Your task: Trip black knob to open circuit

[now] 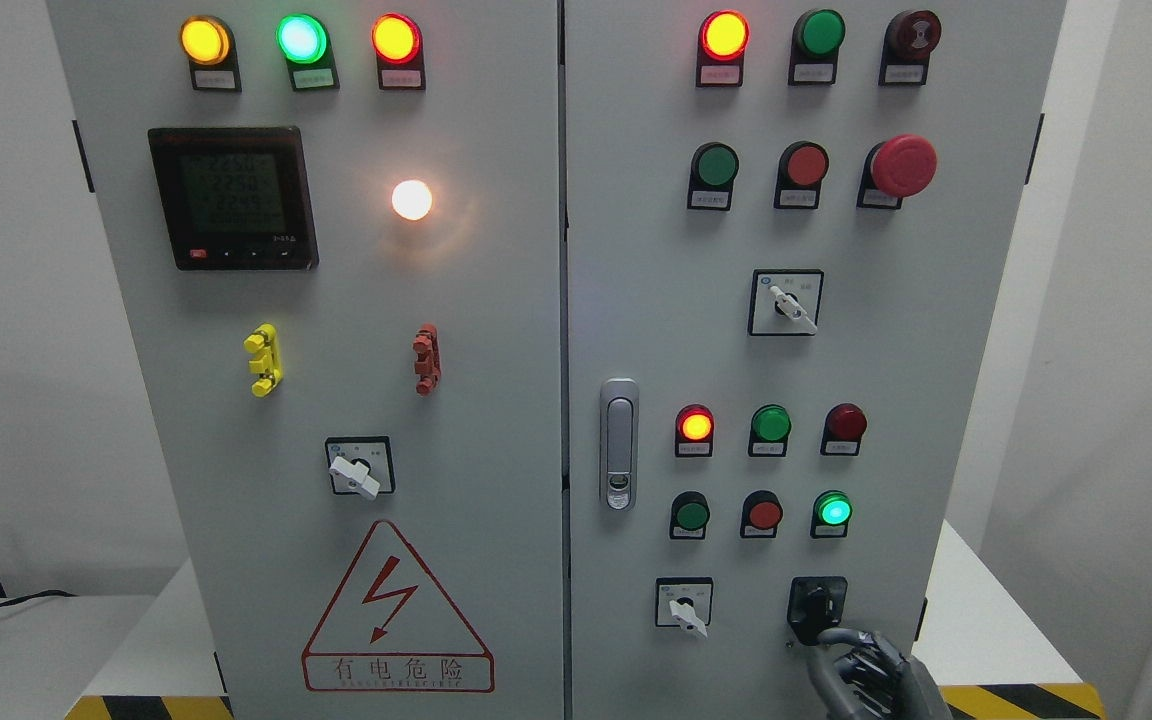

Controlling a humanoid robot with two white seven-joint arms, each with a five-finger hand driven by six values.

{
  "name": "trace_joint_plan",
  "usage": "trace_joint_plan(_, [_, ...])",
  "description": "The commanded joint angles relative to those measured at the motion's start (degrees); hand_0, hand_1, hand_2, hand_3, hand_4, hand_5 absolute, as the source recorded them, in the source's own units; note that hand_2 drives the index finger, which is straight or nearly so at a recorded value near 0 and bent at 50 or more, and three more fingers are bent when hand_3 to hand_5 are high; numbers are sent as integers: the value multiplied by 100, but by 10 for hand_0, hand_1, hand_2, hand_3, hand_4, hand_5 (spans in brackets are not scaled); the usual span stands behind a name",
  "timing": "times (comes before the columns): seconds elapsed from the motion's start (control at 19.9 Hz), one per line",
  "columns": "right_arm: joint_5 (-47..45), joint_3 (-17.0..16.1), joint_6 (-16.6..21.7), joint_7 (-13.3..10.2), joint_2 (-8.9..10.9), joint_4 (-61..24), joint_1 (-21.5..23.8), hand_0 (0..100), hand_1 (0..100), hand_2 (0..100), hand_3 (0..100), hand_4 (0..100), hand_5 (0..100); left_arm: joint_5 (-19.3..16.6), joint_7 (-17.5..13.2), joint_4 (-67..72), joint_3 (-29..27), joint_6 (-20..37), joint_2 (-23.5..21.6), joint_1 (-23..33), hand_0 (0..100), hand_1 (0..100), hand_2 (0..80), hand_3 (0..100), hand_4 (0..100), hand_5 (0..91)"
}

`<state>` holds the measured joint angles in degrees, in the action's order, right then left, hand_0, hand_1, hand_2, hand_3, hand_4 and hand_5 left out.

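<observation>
Right hand (861, 660) raised, fingertips touching black knob (816, 605)

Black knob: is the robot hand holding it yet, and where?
Cannot be told. The right robot hand sits just below the black knob, fingertips reaching its lower edge, but no grip shows.

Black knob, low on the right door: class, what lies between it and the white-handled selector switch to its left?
In the head view, only bare grey door panel separates the black knob from the white-handled selector switch.
</observation>
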<state>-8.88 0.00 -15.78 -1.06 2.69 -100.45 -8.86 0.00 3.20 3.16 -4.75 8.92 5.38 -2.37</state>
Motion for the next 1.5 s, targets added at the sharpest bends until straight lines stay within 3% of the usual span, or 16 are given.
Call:
trace_joint_plan(0.0, [0,-87,22,0,3,34,16,407,734,431,735,689,667,-176,-4,0,0,5,-2,0,120,389,0,0,0,0])
trace_joint_plan(1.45, [0,-606,40,70,82,61,200,407,731,411,731,690,666,-176,-4,0,0,5,7,0,120,389,0,0,0,0])
